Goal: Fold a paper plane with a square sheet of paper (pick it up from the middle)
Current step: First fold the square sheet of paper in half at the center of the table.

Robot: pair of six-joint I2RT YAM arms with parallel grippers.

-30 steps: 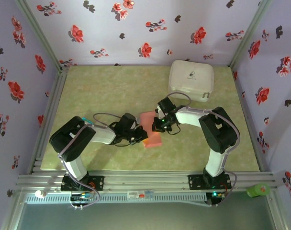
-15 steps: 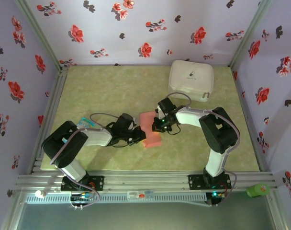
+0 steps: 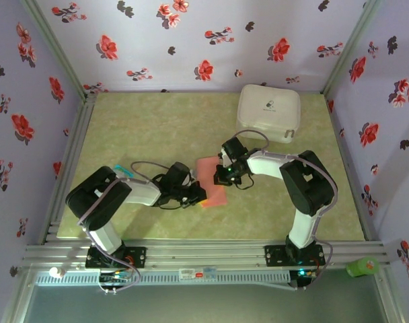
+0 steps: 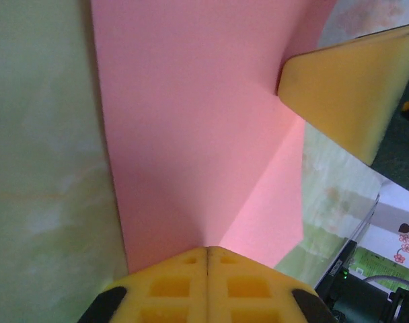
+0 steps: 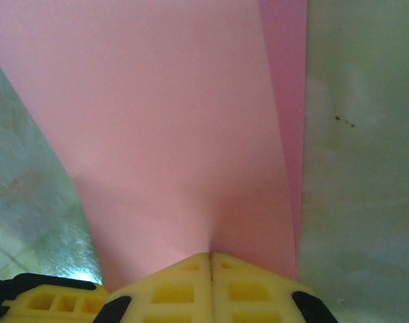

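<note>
The partly folded paper [image 3: 215,194] lies mid-table [image 3: 157,128] between both arms, which hide much of it from above. The left end effector [image 4: 206,250] and the right end effector [image 5: 211,256] are each closed, pressing on the paper from above. Both wrist views cut off its outline.

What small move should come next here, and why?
Probably slide the closed left gripper along the fold to crease it. Both grippers are shut on the salmon paper, the right gripper pressing it down inside its edges, and the sheet between them stands bent along a soft crease, not flat.
</note>
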